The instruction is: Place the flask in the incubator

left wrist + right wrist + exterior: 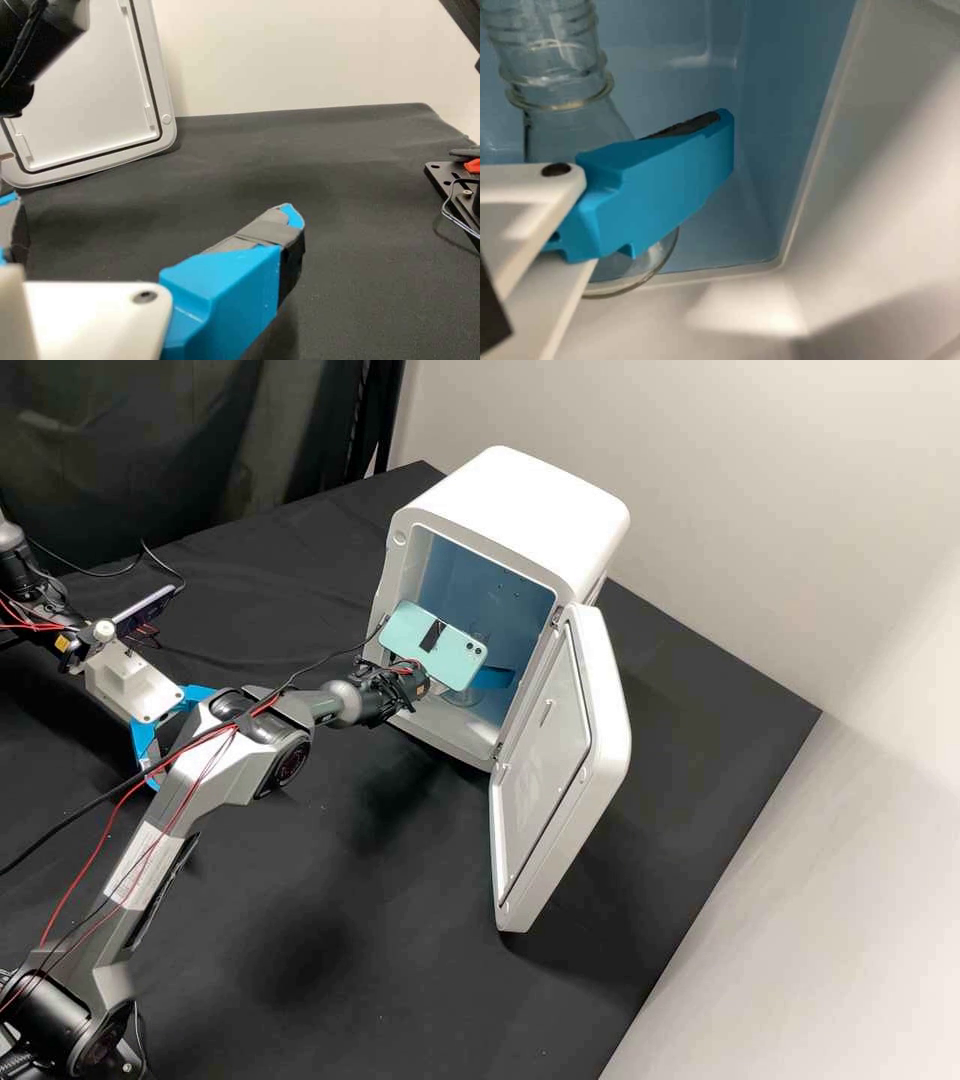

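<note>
Left fingers (240, 262) gape apart; clear glass flask (551, 82) sits inside incubator (780, 90).

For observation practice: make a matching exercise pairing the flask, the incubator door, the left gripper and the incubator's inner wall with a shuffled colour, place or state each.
Things
1. flask
2. incubator door
3. left gripper
4. inner wall

Descriptions
A. light blue
B. open, low over the bench
C. clear glass, inside the incubator
D. white, swung wide on its hinges

Pairs: 1-C, 2-D, 3-B, 4-A
</note>
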Controlling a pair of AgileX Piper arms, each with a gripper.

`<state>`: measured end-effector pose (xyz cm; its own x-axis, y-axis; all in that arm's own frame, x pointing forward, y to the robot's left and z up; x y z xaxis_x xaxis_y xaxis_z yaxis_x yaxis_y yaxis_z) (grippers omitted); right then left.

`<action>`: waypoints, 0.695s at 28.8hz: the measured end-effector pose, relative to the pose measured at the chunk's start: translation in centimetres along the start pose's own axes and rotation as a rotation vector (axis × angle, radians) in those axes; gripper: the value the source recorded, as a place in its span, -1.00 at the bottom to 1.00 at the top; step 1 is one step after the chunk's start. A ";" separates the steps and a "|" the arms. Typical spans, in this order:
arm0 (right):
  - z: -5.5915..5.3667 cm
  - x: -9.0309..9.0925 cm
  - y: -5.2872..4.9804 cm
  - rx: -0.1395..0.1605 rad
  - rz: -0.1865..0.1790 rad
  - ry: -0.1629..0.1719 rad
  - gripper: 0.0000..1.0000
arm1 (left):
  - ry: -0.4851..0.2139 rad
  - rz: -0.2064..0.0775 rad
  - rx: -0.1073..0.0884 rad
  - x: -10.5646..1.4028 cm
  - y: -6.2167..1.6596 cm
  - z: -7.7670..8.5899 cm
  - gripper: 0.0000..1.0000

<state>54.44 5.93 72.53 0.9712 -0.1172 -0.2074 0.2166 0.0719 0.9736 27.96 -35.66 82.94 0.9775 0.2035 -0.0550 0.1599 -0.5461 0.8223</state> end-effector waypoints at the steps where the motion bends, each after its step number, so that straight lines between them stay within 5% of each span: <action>1: 0.0 0.0 0.0 -0.001 0.000 0.000 1.00 | 0.000 0.002 0.000 0.0 0.05 0.0 1.00; 20: 0.1 0.0 0.1 -0.001 0.000 0.001 1.00 | -0.003 0.021 0.005 -0.2 0.58 0.1 1.00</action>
<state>54.46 5.85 72.61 0.9714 -0.1163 -0.2070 0.2162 0.0726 0.9737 27.90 -36.11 83.36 0.9811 0.1895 -0.0393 0.1399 -0.5541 0.8206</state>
